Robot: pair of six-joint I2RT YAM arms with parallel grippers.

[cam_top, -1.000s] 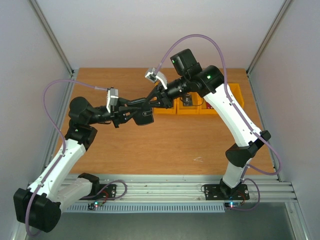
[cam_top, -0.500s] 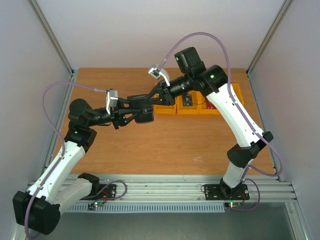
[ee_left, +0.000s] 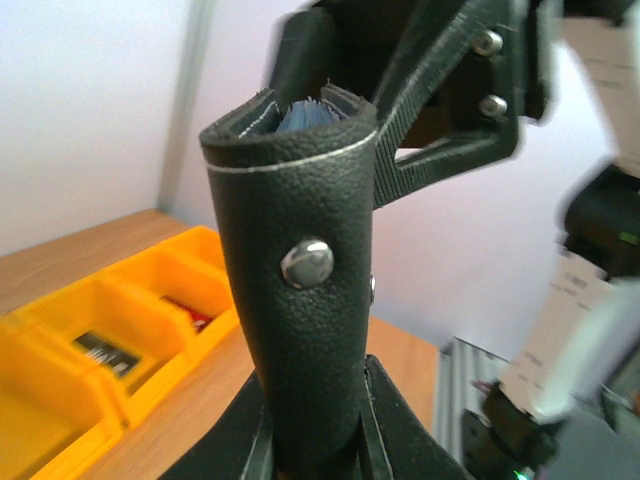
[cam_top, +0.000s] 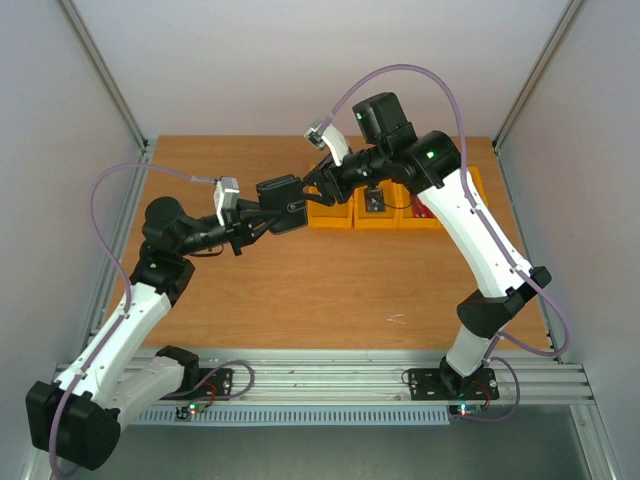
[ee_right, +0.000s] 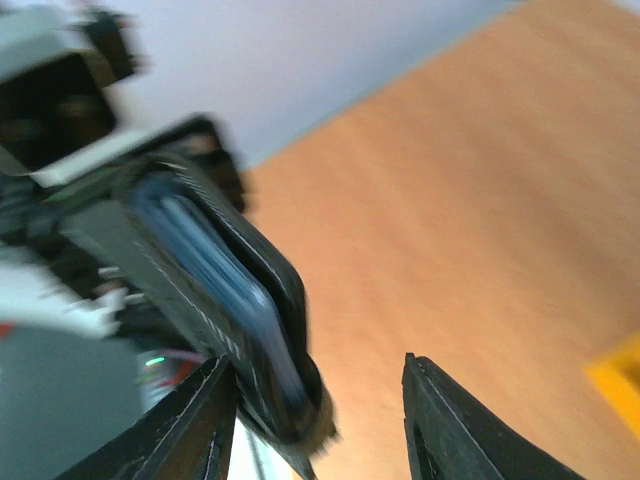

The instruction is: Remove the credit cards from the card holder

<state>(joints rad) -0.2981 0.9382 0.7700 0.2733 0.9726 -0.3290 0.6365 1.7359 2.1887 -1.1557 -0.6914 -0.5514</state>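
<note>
My left gripper point(cam_top: 258, 216) is shut on the black card holder point(cam_top: 281, 203) and holds it in the air above the table. In the left wrist view the card holder point(ee_left: 300, 300) stands upright between my fingers, with a blue card edge point(ee_left: 305, 112) showing in its top slot. My right gripper point(cam_top: 316, 184) is open right at the holder's far end. In the right wrist view the blurred holder point(ee_right: 235, 300) sits by my left finger point(ee_right: 195, 425), with the right finger point(ee_right: 450, 425) apart from it. A dark card point(cam_top: 375, 200) and a red card point(cam_top: 421, 210) lie in the yellow bins.
Four yellow bins point(cam_top: 331, 216) stand in a row at the back right of the wooden table point(cam_top: 330, 290). They also show in the left wrist view point(ee_left: 60, 420). Metal frame posts and white walls enclose the table.
</note>
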